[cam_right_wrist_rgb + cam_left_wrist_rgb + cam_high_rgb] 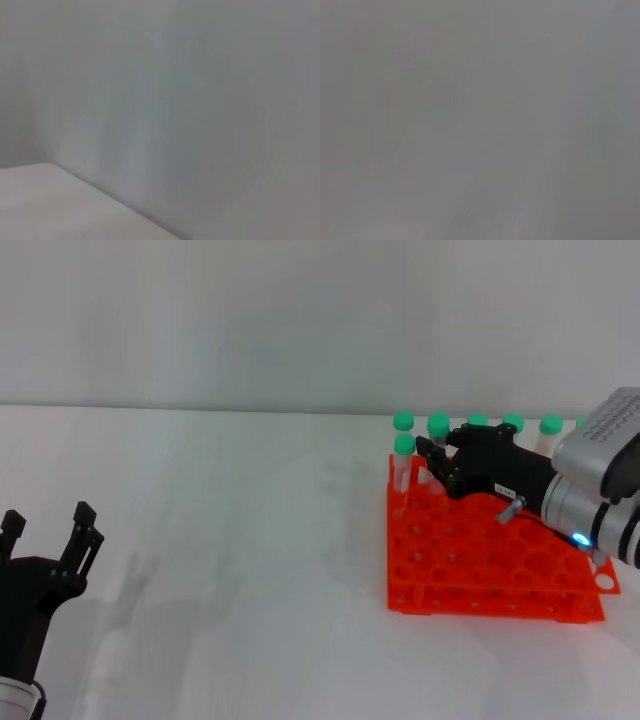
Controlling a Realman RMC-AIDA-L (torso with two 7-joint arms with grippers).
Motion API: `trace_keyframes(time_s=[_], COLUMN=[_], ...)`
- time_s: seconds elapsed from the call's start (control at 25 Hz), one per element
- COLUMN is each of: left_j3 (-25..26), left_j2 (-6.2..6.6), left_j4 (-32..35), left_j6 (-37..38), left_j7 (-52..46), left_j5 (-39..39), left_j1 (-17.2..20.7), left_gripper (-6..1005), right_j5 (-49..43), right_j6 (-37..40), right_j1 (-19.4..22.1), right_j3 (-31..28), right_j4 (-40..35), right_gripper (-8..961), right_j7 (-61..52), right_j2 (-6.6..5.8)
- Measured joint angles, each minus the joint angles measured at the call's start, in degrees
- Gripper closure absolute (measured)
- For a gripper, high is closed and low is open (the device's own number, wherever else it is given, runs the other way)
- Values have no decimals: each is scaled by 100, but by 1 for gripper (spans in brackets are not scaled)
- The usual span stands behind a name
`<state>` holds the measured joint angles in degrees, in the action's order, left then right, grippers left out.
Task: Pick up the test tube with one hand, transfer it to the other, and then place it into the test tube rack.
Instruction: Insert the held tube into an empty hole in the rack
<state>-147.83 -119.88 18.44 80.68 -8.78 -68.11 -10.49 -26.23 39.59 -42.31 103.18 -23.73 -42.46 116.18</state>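
Observation:
The orange-red test tube rack (480,560) stands on the white table at the right. Several green-capped test tubes stand in its far row, such as one (403,421) at the far left corner and another (404,446) just in front of it. My right gripper (432,462) reaches over the rack from the right, its tip beside those corner tubes and a further tube (437,425). I cannot tell whether it touches a tube. My left gripper (50,530) is open and empty, low at the near left, far from the rack. The left wrist view shows only blurred grey surface; the right one also shows the tabletop's edge against the wall.
The white tabletop (240,540) stretches between the two grippers with nothing on it. A plain grey wall (300,320) stands behind the table's far edge.

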Motion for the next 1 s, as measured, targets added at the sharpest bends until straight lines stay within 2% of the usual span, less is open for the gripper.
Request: trace_keyframes(time_s=[0.28, 0.6, 0.88, 1.0], left_j3=[78, 87, 88, 87], left_j2=[6, 9, 9, 9], left_j4=[-23, -25, -25, -25], left_j6=[-5, -8, 21, 42], left_j7=[-24, -90, -97, -98], left_j5=[0, 0, 0, 0], left_j1=[-8, -6, -21, -25], left_gripper=[148, 149, 149, 149], right_j5=[8, 189, 604, 664], right_j6=[-123, -123, 231, 450], right_j1=[-22, 70, 418, 590], right_j3=[269, 246, 186, 13], right_j4=[-4, -28, -145, -164], right_gripper=[655, 646, 637, 504], right_j7=[169, 251, 592, 598], right_j2=[0, 0, -5, -26])
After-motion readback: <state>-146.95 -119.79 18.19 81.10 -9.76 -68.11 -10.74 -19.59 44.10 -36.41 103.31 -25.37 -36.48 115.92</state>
